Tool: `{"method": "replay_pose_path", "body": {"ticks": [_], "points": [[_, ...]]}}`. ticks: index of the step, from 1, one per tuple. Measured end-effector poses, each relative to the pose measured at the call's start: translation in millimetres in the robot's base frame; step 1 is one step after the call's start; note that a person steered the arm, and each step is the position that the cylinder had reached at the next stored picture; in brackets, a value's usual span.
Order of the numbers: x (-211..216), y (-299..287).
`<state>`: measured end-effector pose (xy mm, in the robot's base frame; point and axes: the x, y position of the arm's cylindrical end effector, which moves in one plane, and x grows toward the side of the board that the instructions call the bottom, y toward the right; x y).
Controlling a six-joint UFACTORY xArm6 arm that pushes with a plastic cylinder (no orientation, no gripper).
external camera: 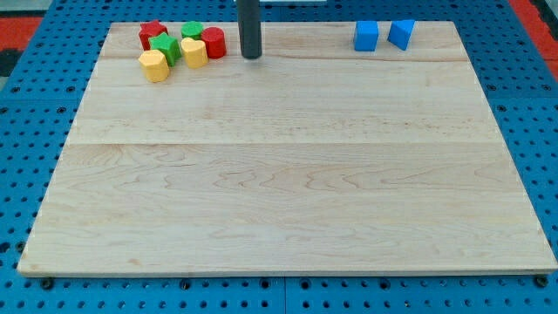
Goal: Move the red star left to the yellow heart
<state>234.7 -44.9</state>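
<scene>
The red star (152, 33) sits at the top left of the wooden board, at the left end of a tight cluster. The yellow heart (193, 53) lies to its lower right in the same cluster, with a green star (165, 47) between them. My tip (251, 56) stands on the board just to the right of the cluster, beside a red cylinder (214, 42) with a small gap. The tip is well right of the red star and touches no block.
The cluster also holds a green block (193, 30) at the top and a yellow hexagon (154, 65) at the lower left. Two blue blocks (367, 36) (401, 34) stand at the top right. The board (288, 174) lies on a blue pegboard.
</scene>
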Motion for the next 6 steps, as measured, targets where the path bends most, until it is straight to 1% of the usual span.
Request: {"method": "replay_pose_path", "body": {"ticks": [1,2,5,6], "points": [[-36,-45],[-43,-92],[-43,-189],[-24,-176]]}}
